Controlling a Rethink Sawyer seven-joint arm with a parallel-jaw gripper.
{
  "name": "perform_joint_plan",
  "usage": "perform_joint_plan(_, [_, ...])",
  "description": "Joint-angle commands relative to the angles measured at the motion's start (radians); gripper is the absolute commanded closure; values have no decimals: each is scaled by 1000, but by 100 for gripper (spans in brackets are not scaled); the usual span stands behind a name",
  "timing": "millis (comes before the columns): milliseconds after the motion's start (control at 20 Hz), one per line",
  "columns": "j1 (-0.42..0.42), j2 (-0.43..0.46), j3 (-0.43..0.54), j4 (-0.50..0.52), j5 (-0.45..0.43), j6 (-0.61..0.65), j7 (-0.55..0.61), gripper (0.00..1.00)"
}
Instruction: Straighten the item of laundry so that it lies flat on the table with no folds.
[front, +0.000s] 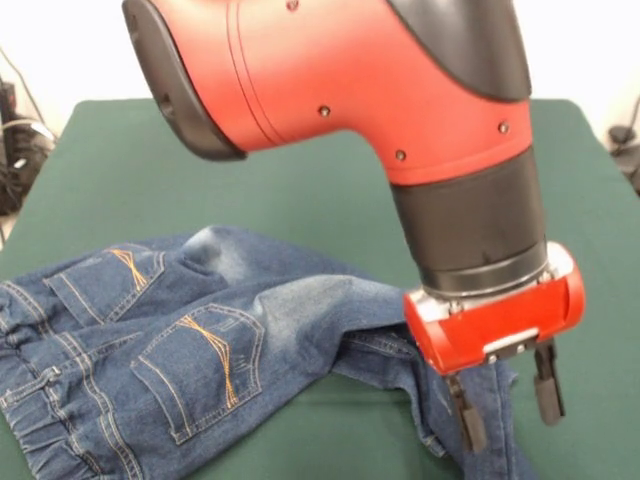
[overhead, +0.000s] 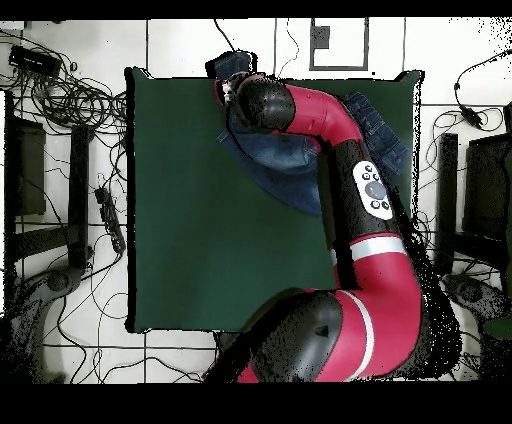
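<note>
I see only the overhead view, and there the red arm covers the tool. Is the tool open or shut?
Observer: Open. In the front view the tool points down beside one leg of the small blue denim jeans, and its two black fingers are apart.
Operator: Which side of the jeans faces up?
Observer: The back. Both orange-stitched pockets show.
Operator: Do the jeans lie flat?
Observer: No. The leg near the tool is creased and bunched on the dark green cloth table.
</note>
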Motion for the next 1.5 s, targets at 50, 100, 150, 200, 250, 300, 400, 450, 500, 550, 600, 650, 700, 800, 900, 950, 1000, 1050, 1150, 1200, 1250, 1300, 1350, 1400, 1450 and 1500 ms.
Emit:
perform_joint_plan(50, [70, 83, -73, -82, -41, 38, 85, 0])
perform_joint_plan(100, [74, 95, -81, -99, -43, 42, 85, 0])
perform_joint_plan(150, [79, 117, -93, -122, -46, 48, 89, 0])
perform_joint_plan(200, [83, 129, -98, -136, -48, 48, 90, 0])
perform_joint_plan(250, [90, 146, -110, -158, -51, 57, 95, 0])
perform_joint_plan(300, [94, 154, -117, -171, -53, 62, 99, 0])
perform_joint_plan(400, [108, 164, -143, -199, -56, 82, 113, 0])
perform_joint_plan(450, [112, 167, -154, -208, -57, 81, 117, 0])
perform_joint_plan(500, [117, 170, -164, -217, -58, 81, 120, 0])
perform_joint_plan(550, [123, 178, -181, -235, -60, 94, 126, 0])
perform_joint_plan(600, [128, 186, -197, -252, -62, 108, 132, 0])
perform_joint_plan(650, [136, 192, -222, -275, -65, 136, 144, 0])
perform_joint_plan(700, [140, 195, -236, -287, -65, 151, 147, 0])
perform_joint_plan(800, [147, 197, -262, -303, -62, 175, 149, 0])
perform_joint_plan(900, [151, 191, -279, -304, -55, 187, 149, 0])
perform_joint_plan(950, [151, 184, -285, -300, -51, 184, 147, 0])
perform_joint_plan(1000, [154, 182, -291, -300, -47, 189, 148, 0])
perform_joint_plan(1050, [154, 176, -299, -296, -44, 194, 149, 0])
perform_joint_plan(1150, [157, 169, -314, -296, -39, 204, 154, 0])
perform_joint_plan(1200, [159, 167, -321, -298, -37, 210, 154, 0])
perform_joint_plan(1250, [161, 165, -328, -300, -34, 215, 155, 0])
perform_joint_plan(1300, [164, 165, -334, -306, -33, 223, 158, 0])
perform_joint_plan(1350, [164, 163, -340, -305, -30, 231, 158, 0])
perform_joint_plan(1400, [167, 165, -344, -312, -29, 239, 157, 0])
perform_joint_plan(1450, [169, 161, -352, -312, -28, 244, 159, 0])
perform_joint_plan(1500, [171, 157, -360, -313, -28, 248, 160, 0])
